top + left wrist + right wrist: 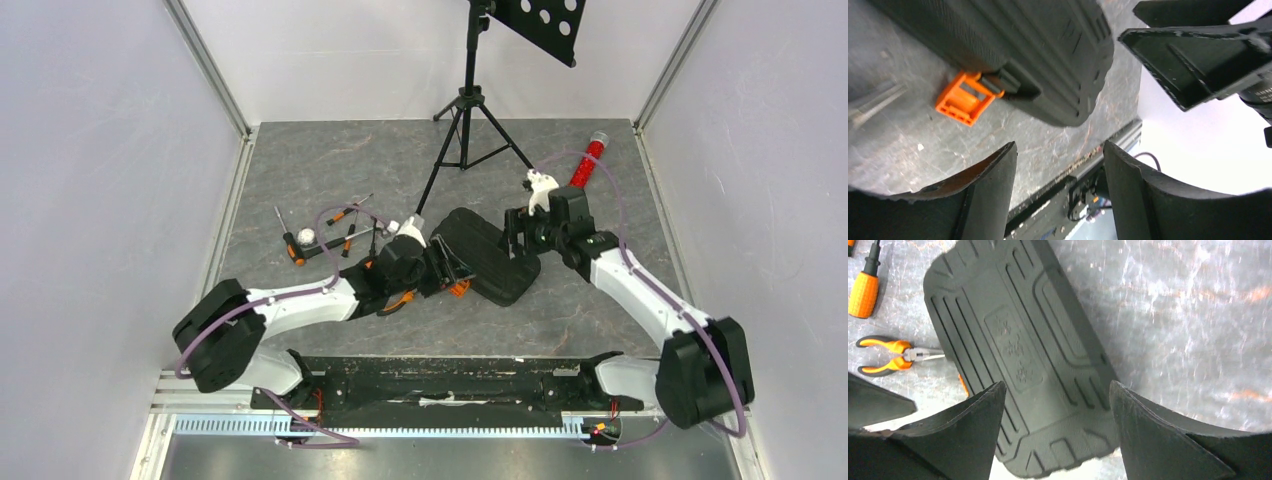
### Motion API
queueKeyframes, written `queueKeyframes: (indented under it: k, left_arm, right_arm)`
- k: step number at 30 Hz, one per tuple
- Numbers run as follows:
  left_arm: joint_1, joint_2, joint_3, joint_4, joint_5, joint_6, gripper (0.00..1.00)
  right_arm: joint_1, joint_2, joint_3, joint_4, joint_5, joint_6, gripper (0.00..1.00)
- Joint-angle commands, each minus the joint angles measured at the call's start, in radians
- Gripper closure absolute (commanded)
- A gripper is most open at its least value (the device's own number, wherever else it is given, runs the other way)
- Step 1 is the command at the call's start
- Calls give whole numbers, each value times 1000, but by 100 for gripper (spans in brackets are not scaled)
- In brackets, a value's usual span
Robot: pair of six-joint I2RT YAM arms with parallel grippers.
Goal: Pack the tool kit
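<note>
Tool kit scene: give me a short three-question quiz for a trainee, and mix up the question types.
1. True or false: the pliers lie on the table, outside the closed case.
2. Multiple choice: the left gripper is A) open with nothing between its fingers, B) shut on a screwdriver, C) shut on a hammer.
3. Fill in the blank: the latch sticking out from the case's edge is coloured ____.

Key: 1 true; 2 A; 3 orange.
</note>
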Motion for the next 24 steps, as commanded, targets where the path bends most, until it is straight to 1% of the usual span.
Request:
queueKeyframes:
  k: [1, 3, 4, 5, 8, 11, 14, 18, 21, 24]
  left_arm:
    - [26, -26, 76, -182, -155, 142, 29]
    - [49, 13, 103, -174, -124, 150, 29]
    - [61, 32, 114, -154, -98, 151, 28]
    - [68, 59, 129, -135, -78, 154, 26]
    - [82, 131, 192, -129, -27, 158, 21]
    - [84, 195, 242, -125, 9, 161, 18]
    - [89, 247, 286, -132, 35, 174, 17]
    - [95, 280, 316, -121, 60, 180, 16]
    - [102, 284, 326, -114, 62, 186, 16]
    - [111, 277, 327, -96, 76, 178, 17]
  right_arm:
    - [-2, 123, 131, 18, -49, -127, 21]
    - [-2, 173, 153, 21, -79, -127, 21]
    - [-2, 197, 157, 21, -99, -159, 20]
    - [-3, 214, 158, 22, -112, -163, 20]
    - [-3, 233, 120, 25, -126, -160, 20]
    - [-2, 219, 51, 33, -98, -142, 19]
    - [-5, 180, -25, 32, -78, -86, 19]
    - [-3, 79, -145, 39, -53, -2, 21]
    - [-2, 8, -208, 57, -90, 49, 22]
    - [-2, -58, -231, 78, -123, 72, 22]
